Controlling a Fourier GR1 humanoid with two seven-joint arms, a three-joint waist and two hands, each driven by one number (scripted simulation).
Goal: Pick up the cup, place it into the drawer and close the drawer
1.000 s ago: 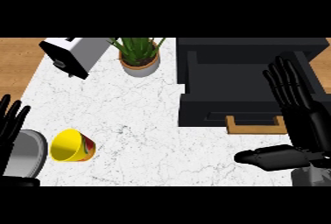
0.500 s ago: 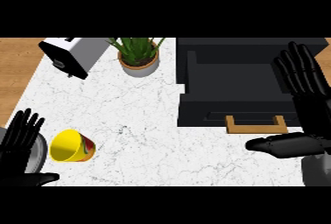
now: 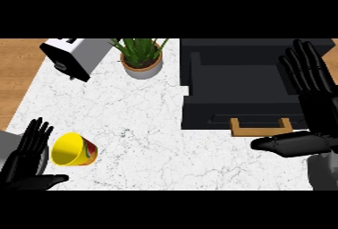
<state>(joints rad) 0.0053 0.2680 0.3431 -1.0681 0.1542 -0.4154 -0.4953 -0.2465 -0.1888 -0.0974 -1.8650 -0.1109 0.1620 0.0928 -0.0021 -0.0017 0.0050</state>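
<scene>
My left hand (image 3: pixel 26 159) sits at the lower left of the view, spread wide with straight fingers pointing up and the thumb stretched out to the right along the bottom edge. It holds nothing. Just beside its fingers, on the right, stands the yellow cup (image 3: pixel 74 150), upright with the open mouth facing up and a red and green pattern on its outer wall; I cannot tell whether my fingers touch its rim. The cup rests on the white marble table (image 3: pixel 152 134).

My right hand (image 3: pixel 315 96) shows at the right edge, also wide open, its fingers straight and reaching up over the right side of the black drawer unit (image 3: pixel 244 85). Its thumb (image 3: pixel 287 144) juts out to the left, just below and to the right of the wooden handle (image 3: pixel 261 127) on the drawer front. It holds nothing. The drawer (image 3: pixel 241 78) stands pulled out, its dark inside open to view, well apart from the cup.

Farther back on the table, a potted plant (image 3: pixel 141 56) with green spiky leaves stands just left of the drawer unit, and a white toaster (image 3: pixel 71 56) sits tilted near the far left corner. Wooden floor (image 3: pixel 16 76) shows past the table's left edge.
</scene>
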